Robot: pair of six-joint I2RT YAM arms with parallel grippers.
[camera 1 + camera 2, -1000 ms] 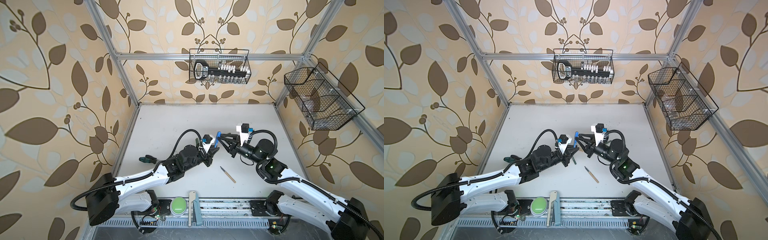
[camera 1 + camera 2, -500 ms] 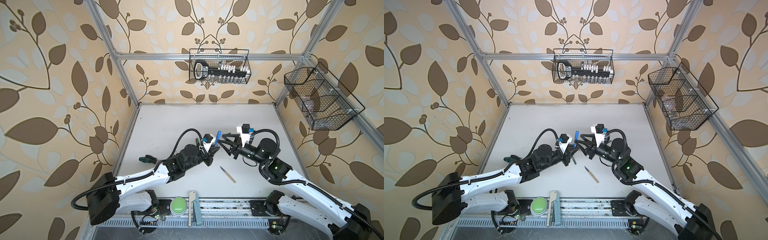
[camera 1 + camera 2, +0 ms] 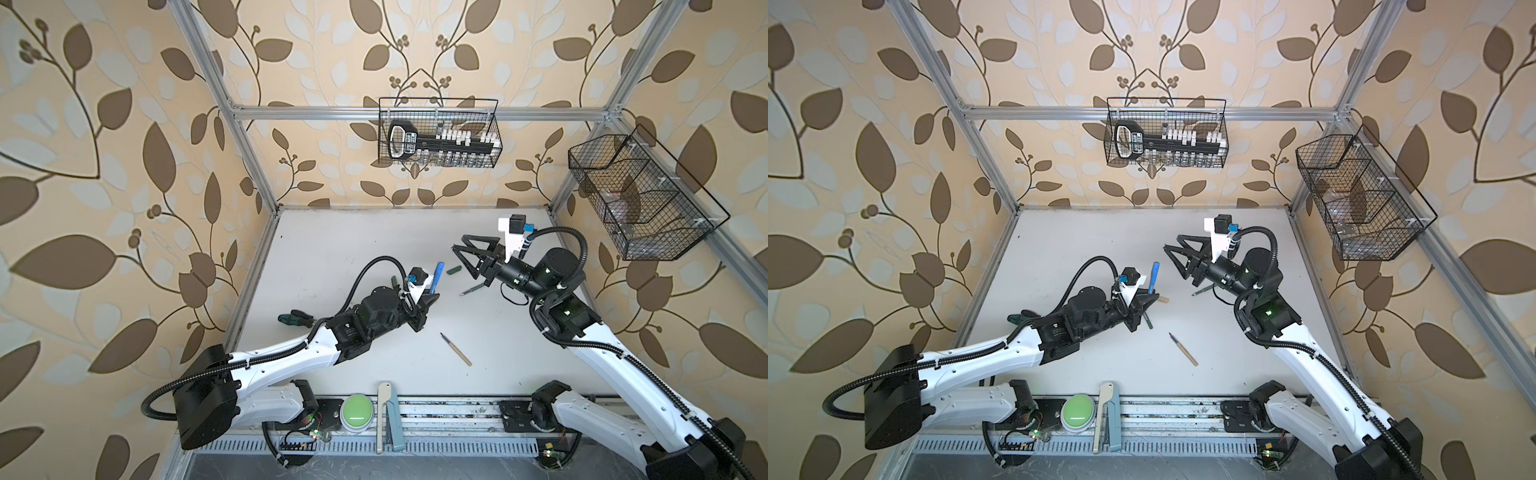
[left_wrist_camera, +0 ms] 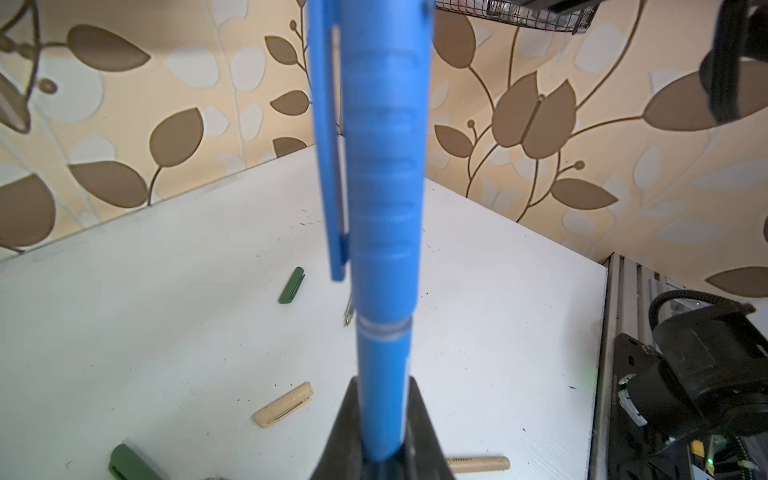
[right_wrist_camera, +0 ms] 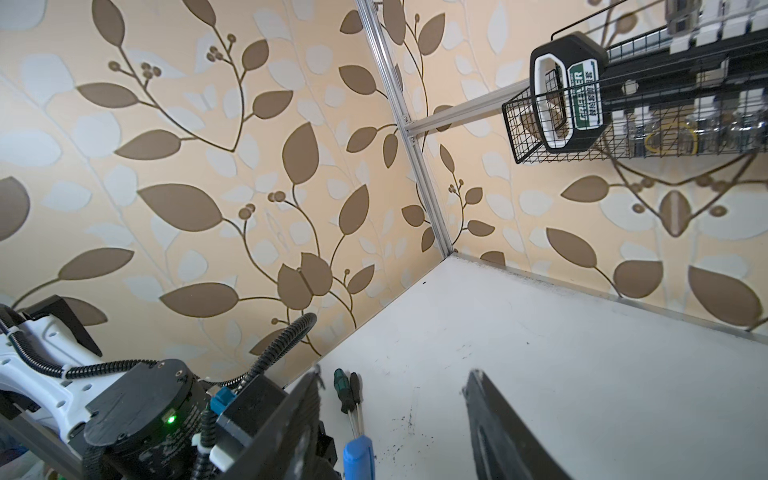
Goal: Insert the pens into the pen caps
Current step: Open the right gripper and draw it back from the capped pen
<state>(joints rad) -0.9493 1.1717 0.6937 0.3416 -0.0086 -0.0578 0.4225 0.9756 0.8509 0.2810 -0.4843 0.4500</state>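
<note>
The left gripper (image 4: 382, 399) is pinching a slim blue plastic pen (image 4: 382, 365) by its bare end and is holding it up above the flat white table (image 3: 332, 249). A ribbed blue plastic cap (image 4: 384, 166) with a clip is sitting over the pen's tip, so the blue pair looks joined. The close view is blurry, so it is hard to say if the cap is pushed all the way on. The right gripper (image 3: 1172, 242) is hanging in the air, well apart from the blue pen, with its two fingers spread wide and nothing between them.

So the blue step is likely ending. Other pens are waiting on the table. A slim dark green pen (image 3: 471, 288) is lying near the right gripper, with a short dark green cap (image 3: 454, 270) near it. A tan pen (image 3: 456, 350) is lying alone toward the front, and a tan cap (image 4: 283, 404) is lying close by the left gripper.

Next, the left gripper needs to lay the blue pen on a bare spot and let go. Then the right gripper needs to go down and pinch the green pen across its middle.
</note>
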